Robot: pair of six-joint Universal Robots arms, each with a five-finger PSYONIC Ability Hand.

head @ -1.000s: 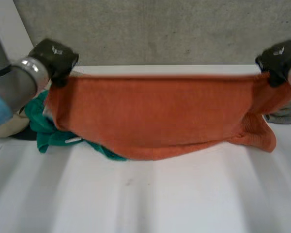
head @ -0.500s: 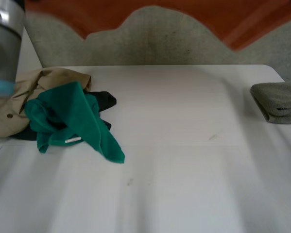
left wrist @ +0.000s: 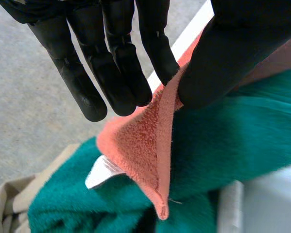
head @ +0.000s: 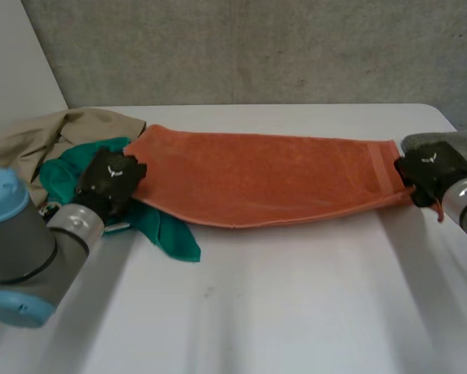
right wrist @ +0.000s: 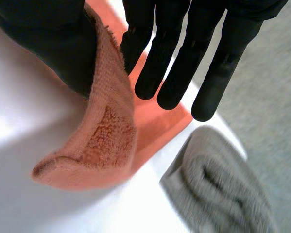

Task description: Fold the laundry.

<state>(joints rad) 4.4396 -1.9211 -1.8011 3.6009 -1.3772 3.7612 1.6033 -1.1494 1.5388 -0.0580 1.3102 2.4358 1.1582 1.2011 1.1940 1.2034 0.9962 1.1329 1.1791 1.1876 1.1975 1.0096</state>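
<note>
Orange towel (head: 264, 175) is stretched lengthwise across the far half of the white table (head: 295, 312), one layer, with a slight sag along its near edge, which both hands hold up off the table.

L. hand (head: 111, 178): at the towel's left end, near corner. Wrist view shows the thumb (left wrist: 223, 63) and straight fingers (left wrist: 121, 73) pinching the towel's hem between them, with the corner tip hanging free below the pinch. Status: grasping the towel.

R. hand (head: 426, 167): at the towel's right end, near corner. Wrist view shows the hem pressed between the thumb (right wrist: 53, 43) and the nearest finger, other fingers (right wrist: 169, 63) straight; the loose corner hangs free above the table under the hand. Status: grasping the towel.

Other items, ref. the towel:
- Green garment (head: 159, 226): crumpled, just beside and partly under the towel's left end, directly below the L. hand. A small white tag (left wrist: 102, 172) shows on it by the towel corner.
- Beige garment (head: 61, 132): heaped beyond the towel's left end, touching the green one.
- Grey folded cloth (head: 451, 142): just off the towel's right end, behind the R. hand, apart from the towel.
</note>
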